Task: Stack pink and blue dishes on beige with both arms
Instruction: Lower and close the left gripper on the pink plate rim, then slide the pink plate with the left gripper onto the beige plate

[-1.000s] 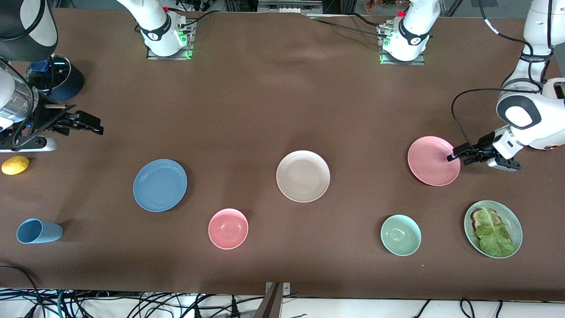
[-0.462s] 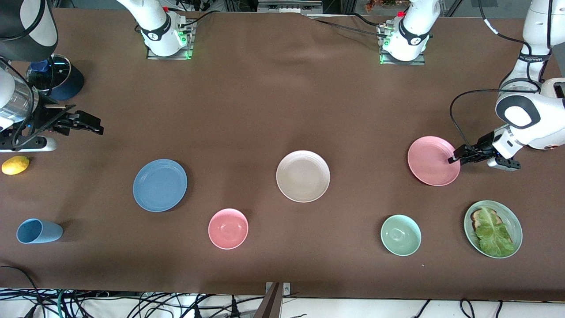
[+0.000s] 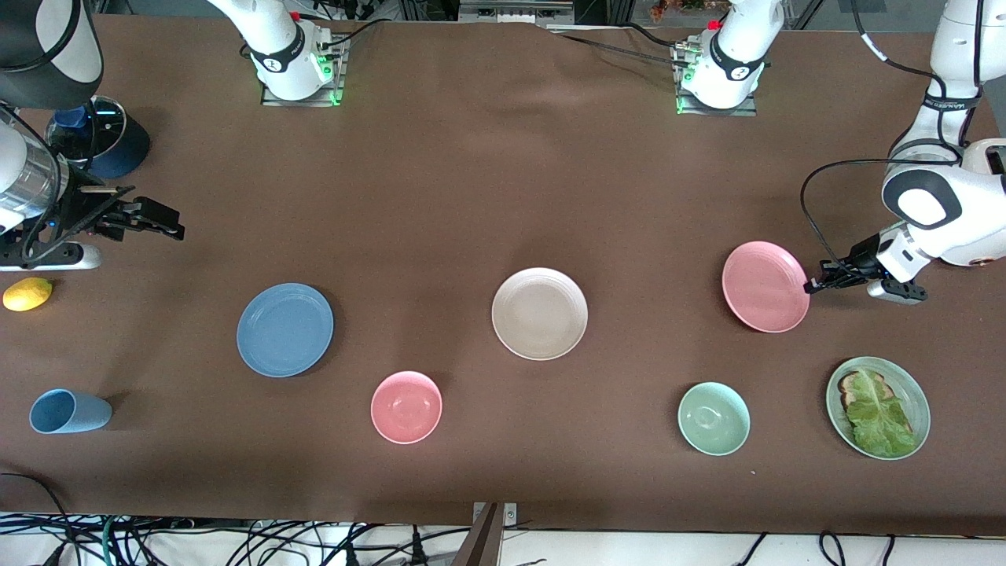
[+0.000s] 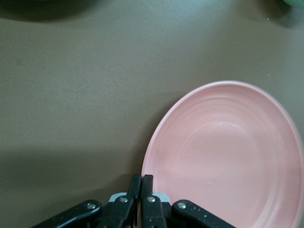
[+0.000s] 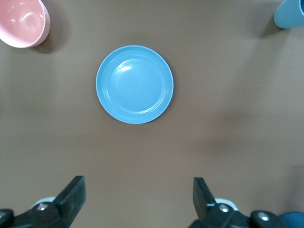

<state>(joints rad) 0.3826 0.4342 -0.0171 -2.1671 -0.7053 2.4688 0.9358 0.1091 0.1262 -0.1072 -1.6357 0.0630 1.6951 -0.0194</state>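
Observation:
The pink plate (image 3: 765, 286) is at the left arm's end of the table, its rim pinched by my left gripper (image 3: 809, 288), which is shut on it. In the left wrist view the closed fingers (image 4: 142, 183) clamp the edge of the pink plate (image 4: 228, 152), which looks slightly tipped. The beige plate (image 3: 539, 314) lies flat mid-table. The blue plate (image 3: 284, 329) lies toward the right arm's end. My right gripper (image 3: 169, 224) hangs open in the air there, and its wrist view shows the blue plate (image 5: 135, 84) past the open gripper (image 5: 137, 190).
A pink bowl (image 3: 406, 406) and a pale green bowl (image 3: 714, 418) sit nearer the front camera. A green plate with toast and lettuce (image 3: 878, 407) is close to the pink plate. A light blue cup (image 3: 69, 411) and a lemon (image 3: 27, 293) lie at the right arm's end.
The left gripper's fingers drew back to the pink plate's rim and closed on it. The plate shifted a little toward mid-table and tipped. The right arm has not moved.

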